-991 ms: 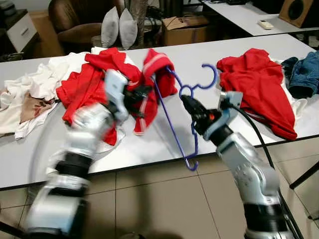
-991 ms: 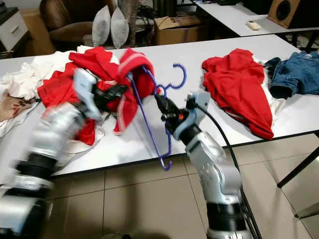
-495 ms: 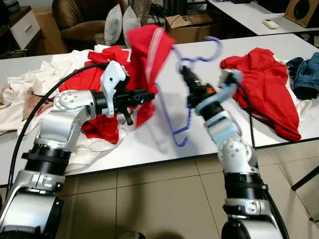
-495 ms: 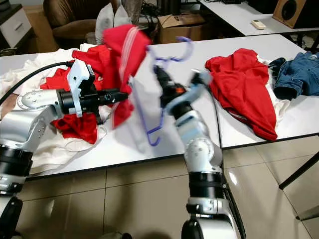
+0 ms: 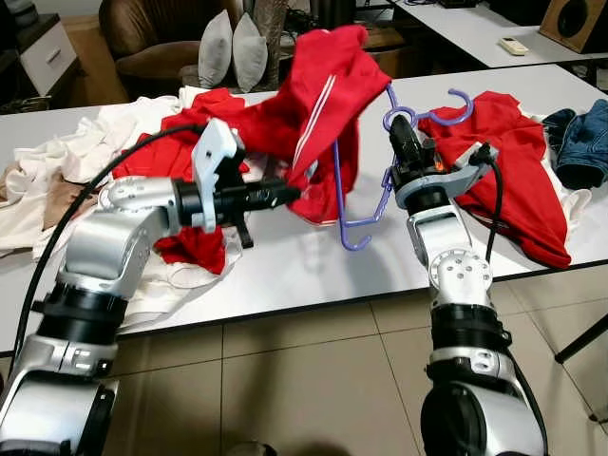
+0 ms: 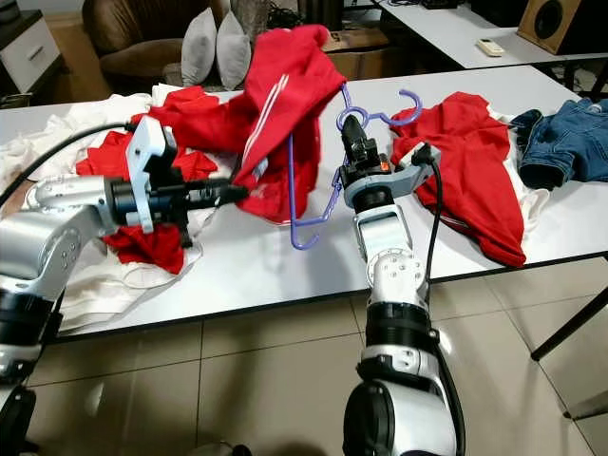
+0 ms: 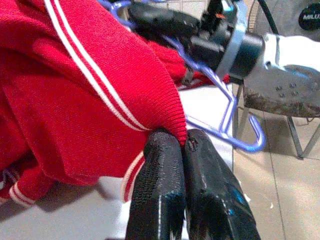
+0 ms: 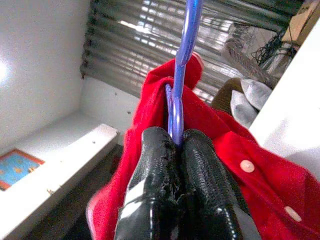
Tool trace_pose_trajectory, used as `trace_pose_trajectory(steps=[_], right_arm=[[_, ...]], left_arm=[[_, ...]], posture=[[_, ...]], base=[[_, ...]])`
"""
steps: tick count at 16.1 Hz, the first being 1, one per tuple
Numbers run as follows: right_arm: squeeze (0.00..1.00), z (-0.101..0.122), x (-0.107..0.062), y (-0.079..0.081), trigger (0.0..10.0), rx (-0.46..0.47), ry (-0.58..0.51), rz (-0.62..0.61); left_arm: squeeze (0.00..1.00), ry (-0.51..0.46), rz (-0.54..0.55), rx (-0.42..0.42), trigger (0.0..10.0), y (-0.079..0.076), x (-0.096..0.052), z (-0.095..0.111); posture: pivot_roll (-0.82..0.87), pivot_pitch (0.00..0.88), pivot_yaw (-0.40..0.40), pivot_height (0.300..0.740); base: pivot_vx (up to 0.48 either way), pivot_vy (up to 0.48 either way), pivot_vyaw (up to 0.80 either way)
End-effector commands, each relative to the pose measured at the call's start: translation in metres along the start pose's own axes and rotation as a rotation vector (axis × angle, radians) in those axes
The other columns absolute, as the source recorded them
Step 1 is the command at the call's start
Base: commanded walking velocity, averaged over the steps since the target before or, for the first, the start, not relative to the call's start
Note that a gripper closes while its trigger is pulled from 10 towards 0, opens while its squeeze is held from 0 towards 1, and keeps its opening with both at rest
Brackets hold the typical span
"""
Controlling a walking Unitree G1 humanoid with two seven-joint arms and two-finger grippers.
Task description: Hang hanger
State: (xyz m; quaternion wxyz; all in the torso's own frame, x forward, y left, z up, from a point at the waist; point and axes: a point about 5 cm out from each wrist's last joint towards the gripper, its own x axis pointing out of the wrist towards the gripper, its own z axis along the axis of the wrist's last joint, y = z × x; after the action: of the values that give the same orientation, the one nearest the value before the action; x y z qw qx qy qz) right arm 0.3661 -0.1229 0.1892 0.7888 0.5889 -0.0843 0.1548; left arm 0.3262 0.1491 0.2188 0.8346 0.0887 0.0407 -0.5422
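Right pincer [image 5: 395,133]: closed on purple hanger [image 5: 366,204], raised above table [image 5: 313,271].
Left pincer [image 5: 293,194]: seemingly closed, pinching red sweater [image 5: 318,85] hem.

White clothes [image 5: 66,161] and blue jeans [image 5: 581,141] lie on the counter [image 5: 285,275]; behind, perhaps two grey cushions [image 5: 231,47].

The red jacket [image 5: 318,90] covers only a small part of the purple hanger [image 5: 366,204], leaving bare its hook and lower corner. At the right edge of the frame, the jeans [image 5: 581,141] are cut off on the counter [image 5: 313,266].
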Motion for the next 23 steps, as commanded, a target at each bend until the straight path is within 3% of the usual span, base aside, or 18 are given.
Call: trace_pose_trajectory(steps=[1, 4, 6, 10, 12, 14, 15, 17, 19, 20, 21, 22, 23], right_arm=[[0.0, 0.007, 0.012, 0.02, 0.0, 0.117, -0.128, 0.055], [0.0, 0.013, 0.015, 0.017, 0.0, 0.226, -0.203, 0.021], [0.0, 0.013, 0.015, 0.017, 0.0, 0.18, -0.214, 0.016], [0.0, 0.001, 0.017, 0.024, 0.0, -0.043, -0.186, 0.037], [0.0, -0.006, 0.018, 0.029, 0.0, -0.112, -0.166, 0.058], [0.0, -0.014, 0.018, 0.032, 0.0, -0.206, -0.122, 0.081], [0.0, -0.023, 0.016, 0.034, 0.0, -0.315, -0.067, 0.1], [0.0, -0.028, 0.012, 0.033, 0.0, -0.443, -0.044, 0.108], [0.0, -0.014, 0.011, 0.036, 0.0, -0.344, -0.126, 0.104], [0.0, 0.0, 0.012, 0.038, 0.0, -0.21, -0.213, 0.082], [0.0, 0.0, 0.012, 0.038, 0.0, -0.21, -0.213, 0.082], [0.0, 0.009, 0.012, 0.036, 0.0, -0.136, -0.273, 0.054], [0.0, 0.012, 0.013, 0.034, 0.0, -0.172, -0.291, 0.04]], left_arm=[[0.0, 0.047, -0.063, 0.0, 0.0, -0.008, 0.002, -0.007], [0.0, 0.048, -0.142, -0.005, 0.0, -0.023, 0.01, -0.01], [0.0, -0.006, -0.189, -0.021, 0.0, -0.029, 0.013, -0.004], [0.0, -0.233, -0.262, -0.114, 0.0, -0.04, 0.021, 0.026], [0.0, -0.326, -0.296, -0.155, 0.0, -0.045, 0.025, 0.038], [0.0, -0.368, -0.278, -0.177, 0.0, -0.043, 0.028, 0.044], [0.0, -0.385, -0.245, -0.186, 0.0, -0.04, 0.031, 0.047], [0.0, -0.395, -0.239, -0.203, 0.0, -0.038, 0.031, 0.051], [0.0, -0.273, -0.249, -0.162, 0.0, -0.039, 0.029, 0.039], [0.0, -0.149, -0.239, -0.134, 0.0, -0.038, 0.025, 0.024], [0.0, -0.149, -0.239, -0.134, 0.0, -0.038, 0.025, 0.024], [0.0, -0.103, -0.244, -0.131, 0.0, -0.039, 0.022, 0.017], [0.0, -0.126, -0.276, -0.158, 0.0, -0.042, 0.021, 0.02]], posture=[[-0.07, 0.0, 0.05, 0.74], [-0.07, 0.0, 0.052, 0.74], [-0.07, 0.0, 0.053, 0.74], [-0.06, 0.0, 0.039, 0.74], [-0.06, 0.0, 0.037, 0.74], [-0.06, 0.0, 0.04, 0.74], [-0.06, 0.0, 0.045, 0.74], [-0.07, 0.0, 0.054, 0.74], [-0.07, 0.0, 0.064, 0.74], [-0.07, 0.0, 0.069, 0.74], [-0.07, 0.0, 0.069, 0.74], [-0.07, 0.0, 0.07, 0.74], [-0.07, 0.0, 0.071, 0.74]], base=[[0.0, 0.0, 0.0], [0.0, 0.0, 0.0], [0.0, 0.0, 0.0], [0.0, 0.0, 0.0], [0.0, 0.0, 0.0], [0.0, 0.0, 0.0], [0.0, 0.0, 0.0], [0.0, 0.0, 0.0], [0.0, 0.0, 0.0], [0.0, 0.0, 0.0], [0.0, 0.0, 0.0], [0.0, 0.0, 0.0], [0.0, 0.0, 0.0]])
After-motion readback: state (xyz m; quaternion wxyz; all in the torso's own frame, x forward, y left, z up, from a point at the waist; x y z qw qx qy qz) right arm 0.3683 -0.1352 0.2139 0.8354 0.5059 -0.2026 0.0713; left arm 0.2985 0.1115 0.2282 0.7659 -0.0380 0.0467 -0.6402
